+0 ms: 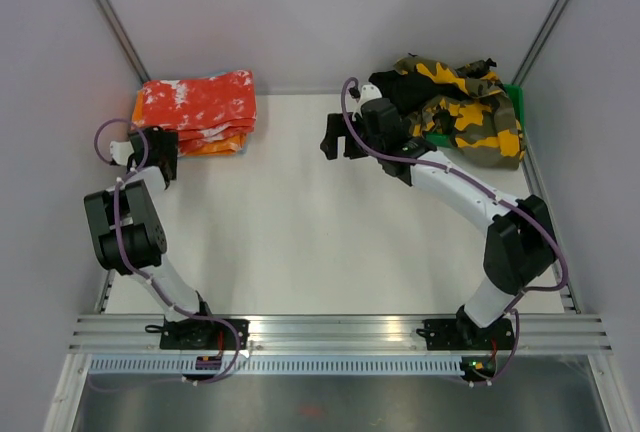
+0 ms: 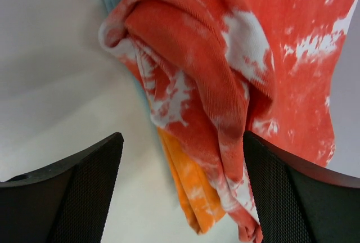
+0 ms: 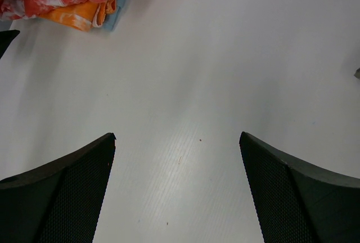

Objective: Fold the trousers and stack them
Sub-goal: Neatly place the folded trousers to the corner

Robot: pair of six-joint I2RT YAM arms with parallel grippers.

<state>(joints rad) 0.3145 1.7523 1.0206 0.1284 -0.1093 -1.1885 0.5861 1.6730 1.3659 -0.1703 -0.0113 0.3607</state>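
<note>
I face a white table (image 1: pixel 300 242), matt and evenly lit, with only soft shadows on it. Plain pale grey walls close it in: the back wall (image 1: pixel 330 12) ahead of me, the left wall (image 1: pixel 45 152) and the right wall (image 1: pixel 605 152) at my sides. A slim left post (image 1: pixel 110 22) of metal slants up the far left corner, and a right post (image 1: pixel 555 12) up the other. Along the near edge runs a ribbed aluminium rail (image 1: pixel 340 330), with a slotted white strip (image 1: pixel 380 363) just below it, then a dull grey sheet (image 1: pixel 340 402).
</note>
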